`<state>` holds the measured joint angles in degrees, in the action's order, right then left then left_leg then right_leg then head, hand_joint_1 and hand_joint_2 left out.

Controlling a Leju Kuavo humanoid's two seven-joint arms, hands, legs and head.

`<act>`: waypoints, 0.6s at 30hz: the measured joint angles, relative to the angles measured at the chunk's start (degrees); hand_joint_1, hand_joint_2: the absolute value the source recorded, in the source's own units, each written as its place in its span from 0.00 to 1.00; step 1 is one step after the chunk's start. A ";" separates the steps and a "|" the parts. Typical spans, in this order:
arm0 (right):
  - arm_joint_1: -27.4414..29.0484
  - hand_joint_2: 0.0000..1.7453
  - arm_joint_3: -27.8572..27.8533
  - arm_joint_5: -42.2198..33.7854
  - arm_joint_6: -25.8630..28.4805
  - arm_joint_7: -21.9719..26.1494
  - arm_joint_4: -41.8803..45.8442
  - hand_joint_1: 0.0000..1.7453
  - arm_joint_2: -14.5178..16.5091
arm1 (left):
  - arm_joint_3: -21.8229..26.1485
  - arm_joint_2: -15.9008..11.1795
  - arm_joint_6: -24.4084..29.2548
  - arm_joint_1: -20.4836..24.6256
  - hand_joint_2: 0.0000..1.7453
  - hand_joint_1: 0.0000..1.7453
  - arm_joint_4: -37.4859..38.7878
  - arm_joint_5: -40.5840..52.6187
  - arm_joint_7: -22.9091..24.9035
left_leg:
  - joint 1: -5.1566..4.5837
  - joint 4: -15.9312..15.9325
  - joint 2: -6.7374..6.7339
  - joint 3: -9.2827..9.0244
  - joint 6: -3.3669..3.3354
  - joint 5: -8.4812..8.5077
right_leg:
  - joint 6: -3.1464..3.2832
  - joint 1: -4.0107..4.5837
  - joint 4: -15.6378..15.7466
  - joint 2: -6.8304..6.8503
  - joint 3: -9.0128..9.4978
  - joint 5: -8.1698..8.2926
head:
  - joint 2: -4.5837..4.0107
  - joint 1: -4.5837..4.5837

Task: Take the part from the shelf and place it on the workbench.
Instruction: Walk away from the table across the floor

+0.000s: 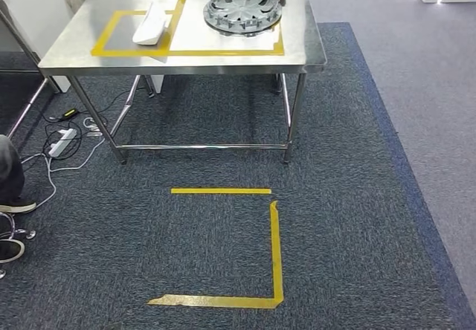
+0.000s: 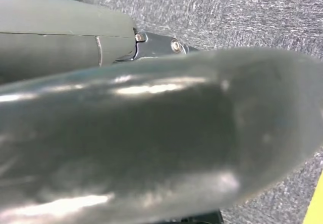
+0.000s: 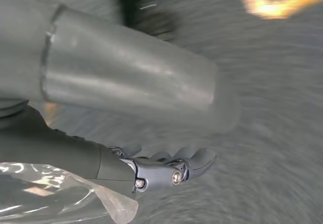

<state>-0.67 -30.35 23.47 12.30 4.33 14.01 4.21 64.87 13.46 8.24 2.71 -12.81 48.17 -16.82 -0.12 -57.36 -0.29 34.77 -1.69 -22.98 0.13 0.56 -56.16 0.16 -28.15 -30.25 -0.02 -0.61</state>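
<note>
Carrying: right hand (image 3: 160,171) holds nothing, fingers free.
Left hand (image 2: 160,45): fingers hidden, state can't tell.
Bench (image 1: 67,51): ahead, hubcap (image 1: 242,9) and white piece (image 1: 149,25) on it.
Tip: walk in square, set down inside yellow tape (image 1: 185,50).

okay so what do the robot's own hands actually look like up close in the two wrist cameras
The left hand shows as smooth, glossy dark grey casing with soft highlights, and a darker jointed finger fixed with small silver screws. The right hand has a lighter grey rounded cover with a seam ring, and dark, slim fingers with the same silver screw heads. No cables or markings are visible.
</note>
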 joint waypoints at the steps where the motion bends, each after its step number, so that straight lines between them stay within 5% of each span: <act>1: 0.07 0.00 1.52 3.26 -0.03 -1.68 -0.41 0.00 0.22 | 0.00 -0.01 0.01 0.01 0.00 0.00 0.00 0.46 0.06 | 0.03 0.05 0.00 0.00 0.31 0.16 | 0.03 0.01 -0.05 0.00 -0.07 0.02 | 0.00 -0.02; 4: 0.09 0.00 6.90 12.15 -1.11 -4.16 -1.27 0.00 0.86 | 0.00 -0.10 0.00 0.13 0.00 0.00 0.00 1.97 0.46 | 0.00 0.04 0.01 0.07 0.43 0.22 | -0.06 -0.07 -0.03 0.04 -0.12 0.10 | 0.00 0.00; 8: -0.37 0.00 14.97 21.71 -2.99 -5.48 -1.80 0.00 1.72 | -0.22 -0.28 -0.28 0.50 0.00 0.00 0.00 4.18 0.67 | 0.32 2.78 0.21 -0.76 -0.40 1.50 | -0.90 -0.02 0.50 0.20 0.14 -0.32 | 0.00 0.05; 12: -0.94 0.00 21.01 24.93 -4.85 -7.14 -2.32 0.00 2.15 | -0.62 -0.49 -0.56 0.86 0.00 0.00 0.00 5.15 1.15 | 1.23 4.71 0.94 -0.32 -0.02 3.18 | -2.36 -1.03 -10.62 -0.09 -4.99 -7.77 | 0.01 0.32; 13: -0.92 0.00 21.99 25.17 -5.24 -7.21 -2.41 0.00 2.19 | -0.63 -0.53 -0.59 0.86 0.00 0.00 0.00 5.18 1.33 | 1.42 4.58 1.25 0.10 0.27 3.34 | -2.85 -1.45 -12.80 -0.09 -5.92 -8.47 | 0.01 0.30; 15: -0.86 0.00 23.36 25.43 -5.79 -7.27 -2.54 0.00 2.23 | -0.64 -0.58 -0.59 0.86 0.00 0.00 0.00 5.21 1.49 | 2.07 3.97 2.12 1.10 1.13 3.63 | -3.90 -2.33 -10.81 -0.16 -4.60 -6.58 | 0.00 0.30; 17: -0.90 0.00 24.36 25.68 -6.13 -7.35 -2.62 0.00 2.36 | -0.66 -0.71 -0.56 0.91 0.00 0.00 -0.01 5.25 1.52 | 2.67 2.53 3.22 2.41 2.44 3.67 | -5.02 -3.14 -3.69 -1.45 -0.75 -3.43 | 0.01 0.48; 18: -0.92 0.00 24.80 25.90 -6.20 -7.37 -2.66 0.00 2.47 | -0.66 -0.79 -0.50 0.93 0.00 0.00 -0.01 5.28 1.54 | 2.76 1.65 3.69 2.98 3.08 3.56 | -4.88 -3.32 -1.42 -2.06 0.37 -2.50 | 0.01 0.49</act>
<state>-1.59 -5.55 49.37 6.09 -3.04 11.35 6.68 64.22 12.67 7.74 3.64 -12.82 53.45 -15.29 2.64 -55.71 3.40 37.74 1.39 -19.42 -4.75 -2.76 -57.57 -1.90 -27.77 -32.75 -0.01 -0.12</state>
